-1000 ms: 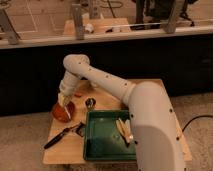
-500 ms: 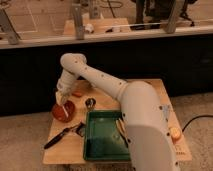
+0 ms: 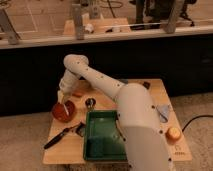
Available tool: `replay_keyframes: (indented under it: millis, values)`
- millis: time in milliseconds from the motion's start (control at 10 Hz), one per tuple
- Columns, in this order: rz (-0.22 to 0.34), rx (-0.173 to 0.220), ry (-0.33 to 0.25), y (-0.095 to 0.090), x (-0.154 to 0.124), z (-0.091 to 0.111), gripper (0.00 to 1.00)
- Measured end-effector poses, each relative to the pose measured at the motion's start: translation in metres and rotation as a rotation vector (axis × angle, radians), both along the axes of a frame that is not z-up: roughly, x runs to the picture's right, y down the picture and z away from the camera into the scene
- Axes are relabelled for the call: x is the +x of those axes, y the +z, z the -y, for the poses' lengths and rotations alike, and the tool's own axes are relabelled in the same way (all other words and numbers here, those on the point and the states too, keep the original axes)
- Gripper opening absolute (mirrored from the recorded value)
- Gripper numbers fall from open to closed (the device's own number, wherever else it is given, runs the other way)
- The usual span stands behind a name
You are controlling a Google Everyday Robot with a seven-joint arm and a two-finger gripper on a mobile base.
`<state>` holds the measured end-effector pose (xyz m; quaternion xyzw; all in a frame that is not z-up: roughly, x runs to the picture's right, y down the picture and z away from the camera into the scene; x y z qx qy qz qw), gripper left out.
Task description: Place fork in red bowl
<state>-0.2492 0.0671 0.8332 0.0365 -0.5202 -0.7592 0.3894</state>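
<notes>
The red bowl (image 3: 64, 112) sits at the left edge of the wooden table (image 3: 150, 95). A thin pale silvery streak, the fork (image 3: 65, 108), points down into the bowl's dark inside. My gripper (image 3: 63, 99) hangs straight above the bowl, just over the fork's upper end. I cannot tell whether the fork is still held or lies loose in the bowl. My white arm arches from the lower right over the table to the gripper.
A black-handled utensil (image 3: 59, 137) lies in front of the bowl. A small metal cup (image 3: 90, 103) stands to the bowl's right. A green tray (image 3: 102, 136) fills the front middle. An orange fruit (image 3: 173, 133) and a grey cloth (image 3: 163, 112) are at the right.
The gripper has stayed over the red bowl with only small shifts. The arm's upper bend has swung slightly sideways. The bowl and other objects have not moved.
</notes>
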Motion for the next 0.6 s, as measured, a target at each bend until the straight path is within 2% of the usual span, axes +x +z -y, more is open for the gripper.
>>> replay_keyframes:
  millis: [200, 600]
  values:
    - [-0.003, -0.010, 0.012, 0.0087, -0.0015, -0.0024, 0.15]
    - [-0.004, -0.016, 0.019, 0.0134, -0.0026, -0.0030, 0.57]
